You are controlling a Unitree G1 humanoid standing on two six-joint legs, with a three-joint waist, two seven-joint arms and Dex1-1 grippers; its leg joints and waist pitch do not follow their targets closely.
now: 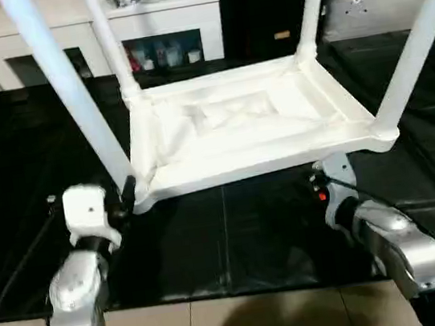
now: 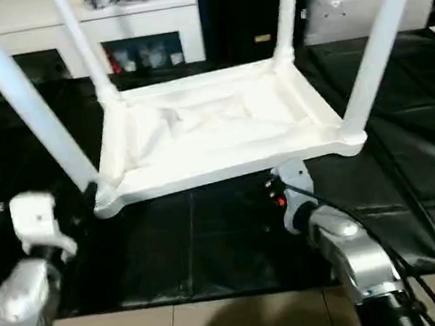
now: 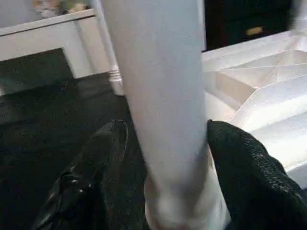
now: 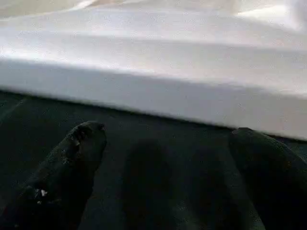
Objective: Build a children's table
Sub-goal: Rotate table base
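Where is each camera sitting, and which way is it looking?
Left eye view: on the head, looking forward and down at the upside-down table on the black mat; both silver forearms show.
Right eye view: beside it, same scene, slightly shifted.
Left wrist view: on the left wrist, looking along the left gripper, its black fingers either side of a white leg.
Right wrist view: on the right wrist, looking along the open right gripper at the tabletop's edge.
Shared: both wrist views and both eye views show the table.
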